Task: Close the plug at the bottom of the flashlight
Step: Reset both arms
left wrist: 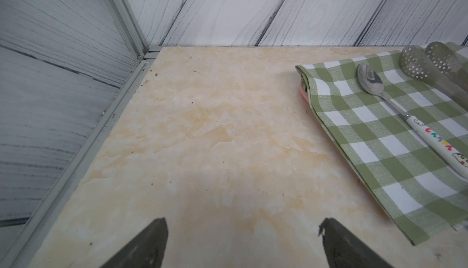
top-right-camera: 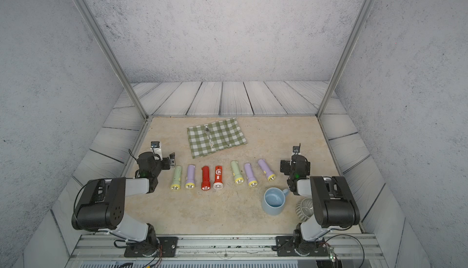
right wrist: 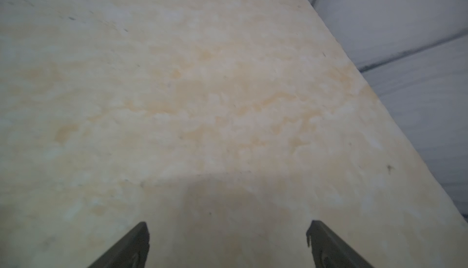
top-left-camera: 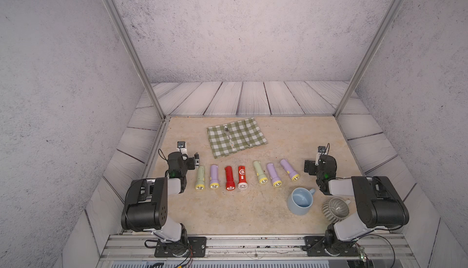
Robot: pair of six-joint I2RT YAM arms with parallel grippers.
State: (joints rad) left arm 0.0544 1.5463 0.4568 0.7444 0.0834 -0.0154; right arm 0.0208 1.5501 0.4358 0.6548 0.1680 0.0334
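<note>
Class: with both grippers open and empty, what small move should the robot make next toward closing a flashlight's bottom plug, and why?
Probably lower the left gripper onto the tail end of the leftmost pale green plastic flashlight. That gripper hangs open and empty just beyond that tail, closer than the right gripper is to any flashlight.
</note>
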